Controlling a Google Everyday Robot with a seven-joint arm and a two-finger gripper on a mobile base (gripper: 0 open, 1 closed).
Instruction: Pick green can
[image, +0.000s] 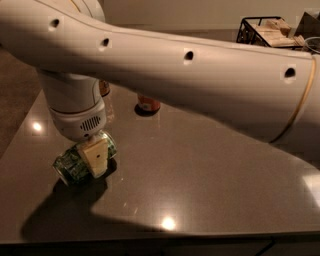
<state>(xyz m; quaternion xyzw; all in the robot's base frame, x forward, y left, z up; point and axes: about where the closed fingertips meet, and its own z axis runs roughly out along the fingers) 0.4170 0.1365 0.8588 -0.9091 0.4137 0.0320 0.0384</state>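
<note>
**Asker:** Green can (70, 167): where is it?

**Me:** Start with the big things. My arm (200, 75) runs across the whole view from the right and bends down at the left. Under it is the dark table (210, 180). A wire basket (257, 30) sits at the table's far right corner. The green can lies on its side near the table's front left, one silver end towards the camera. I cannot tell whether it touches the table top.

**Asker:** And your gripper?

**Me:** My gripper (90, 162) is right on it, closing on the can around its middle. The near finger (96, 155) lies flat across the label and the far one is hidden behind it.

**Asker:** Anything else?

**Me:** An orange-red can (148, 104) stands upright further back, well apart, half covered by my arm. Left of it shows a sliver of a brown can (104, 89).
</note>
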